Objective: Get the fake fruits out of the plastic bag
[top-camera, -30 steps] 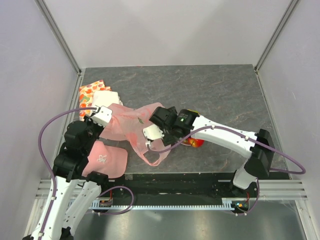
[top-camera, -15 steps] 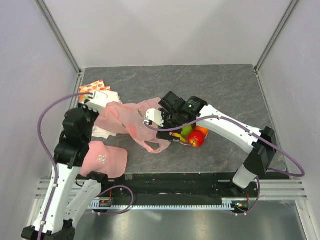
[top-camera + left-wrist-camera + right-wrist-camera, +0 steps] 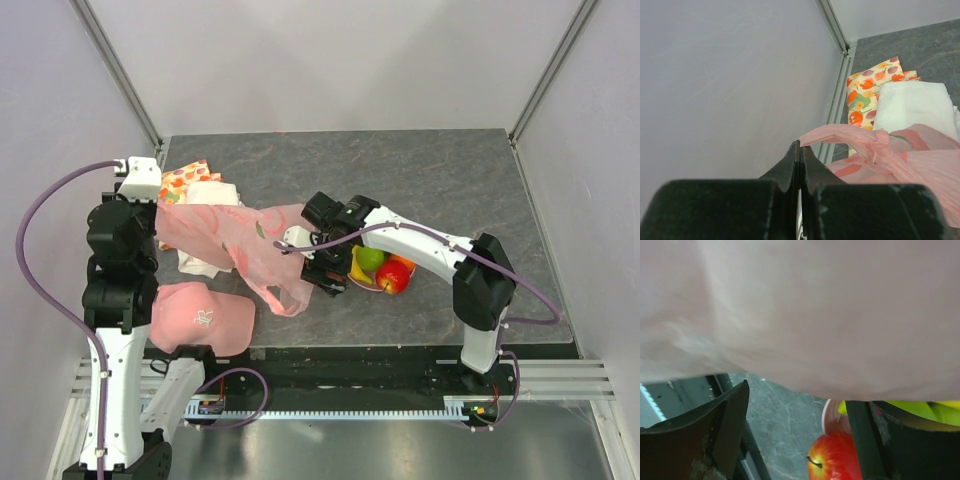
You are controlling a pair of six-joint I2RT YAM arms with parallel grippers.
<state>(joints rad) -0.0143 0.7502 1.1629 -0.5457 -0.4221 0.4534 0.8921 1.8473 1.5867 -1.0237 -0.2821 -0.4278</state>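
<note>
Left gripper point(image 3: 799, 145) has its jaws pinched shut on one end of the plastic bag point(image 3: 235, 240), holding it high so the bag slopes down across the desk point(image 3: 440, 180). We reckon that's to tip stuff out. Right gripper point(image 3: 799, 405) has its jaws apart at the low end, gripping nothing. Red apple point(image 3: 395, 277), green apple point(image 3: 371, 259) and banana point(image 3: 357, 268) sit just beside it, outside the bag.
</note>
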